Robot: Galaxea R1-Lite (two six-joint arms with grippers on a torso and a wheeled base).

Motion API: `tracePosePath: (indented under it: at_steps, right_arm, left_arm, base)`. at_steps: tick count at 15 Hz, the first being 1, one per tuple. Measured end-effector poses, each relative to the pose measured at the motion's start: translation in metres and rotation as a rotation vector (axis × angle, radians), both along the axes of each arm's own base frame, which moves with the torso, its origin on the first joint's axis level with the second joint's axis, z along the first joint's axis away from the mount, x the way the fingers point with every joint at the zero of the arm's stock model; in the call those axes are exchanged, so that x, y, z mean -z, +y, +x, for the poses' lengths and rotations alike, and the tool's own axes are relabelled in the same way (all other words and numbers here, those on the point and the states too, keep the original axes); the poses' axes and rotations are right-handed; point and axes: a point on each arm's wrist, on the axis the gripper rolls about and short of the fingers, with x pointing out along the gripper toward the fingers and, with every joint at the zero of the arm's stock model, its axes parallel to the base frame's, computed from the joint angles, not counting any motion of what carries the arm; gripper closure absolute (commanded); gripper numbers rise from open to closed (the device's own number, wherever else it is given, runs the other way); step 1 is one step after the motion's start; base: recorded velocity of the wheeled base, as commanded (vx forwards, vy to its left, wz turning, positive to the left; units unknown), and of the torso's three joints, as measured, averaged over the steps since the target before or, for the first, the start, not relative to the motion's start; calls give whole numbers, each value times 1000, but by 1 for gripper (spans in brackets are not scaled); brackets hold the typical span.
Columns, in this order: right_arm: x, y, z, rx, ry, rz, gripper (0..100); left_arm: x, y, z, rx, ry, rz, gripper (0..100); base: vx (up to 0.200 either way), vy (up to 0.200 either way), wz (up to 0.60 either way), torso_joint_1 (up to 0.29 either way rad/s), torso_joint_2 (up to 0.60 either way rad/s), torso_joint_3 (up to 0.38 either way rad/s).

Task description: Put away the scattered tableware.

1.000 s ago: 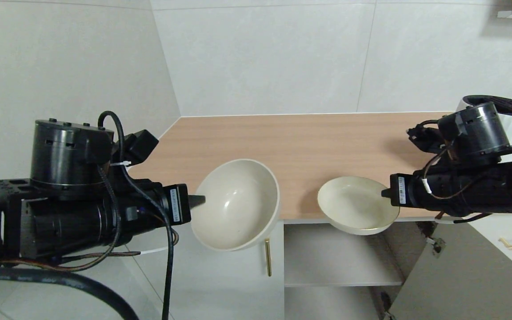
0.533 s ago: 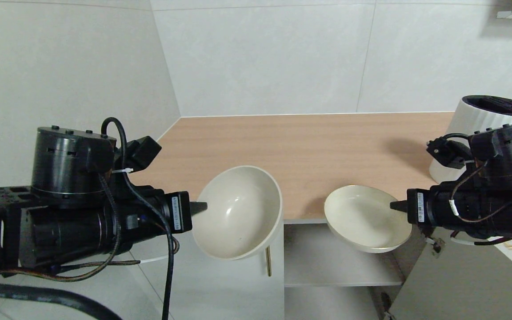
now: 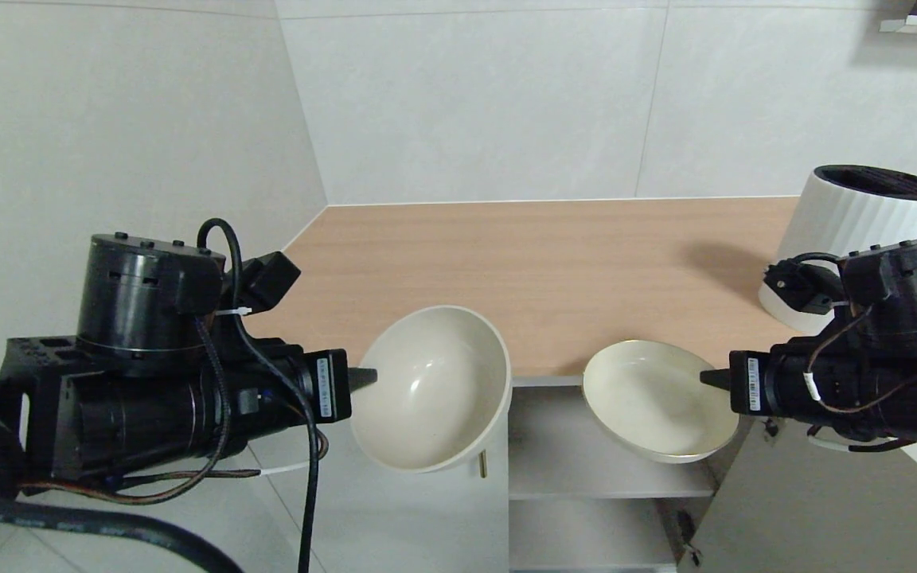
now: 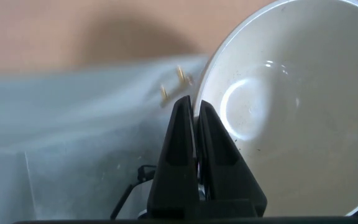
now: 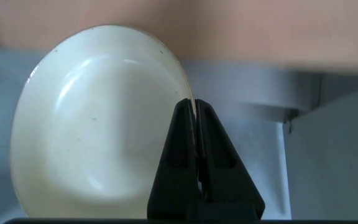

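While both arms reach out level along the front edge of the smooth wood-grain countertop [image 3: 538,263], my left gripper [image 3: 367,374] is clamped on the rim of a deep, glossy cream bowl [image 3: 427,390] that is tipped on its side in the air. My right gripper [image 3: 705,378] pinches the thin rim of a shallower cream dish [image 3: 653,402], tilted before the open white cabinet [image 3: 578,477]. That makes two round glazed pieces, one per hand, and one ribbed white cylinder [image 3: 864,215] standing on the counter.

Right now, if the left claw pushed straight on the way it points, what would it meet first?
The left claw grips the bowl; past that, probably the plate in the right claw, though depth is unclear.
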Motion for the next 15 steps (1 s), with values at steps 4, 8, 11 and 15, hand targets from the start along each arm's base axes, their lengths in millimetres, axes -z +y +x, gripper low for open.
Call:
tracePosePath:
  at_steps: [4, 8, 11, 15]
  right_arm:
    - [1, 0, 0, 0, 4, -2, 100]
    - [3, 1, 1, 1, 10, -6, 100]
    - [7, 1, 4, 3, 22, -12, 100]
    - [11, 3, 7, 3, 38, -21, 100]
  left_arm:
    - [1, 0, 1, 0, 2, 2, 100]
    - [2, -1, 1, 3, 5, 5, 100]
    - [2, -1, 1, 4, 6, 5, 100]
    - [3, -2, 1, 6, 9, 7, 100]
  base:
    - [0, 0, 0, 0, 0, 0]
    - [0, 0, 0, 0, 0, 0]
    - [0, 0, 0, 0, 0, 0]
    - [0, 0, 0, 0, 0, 0]
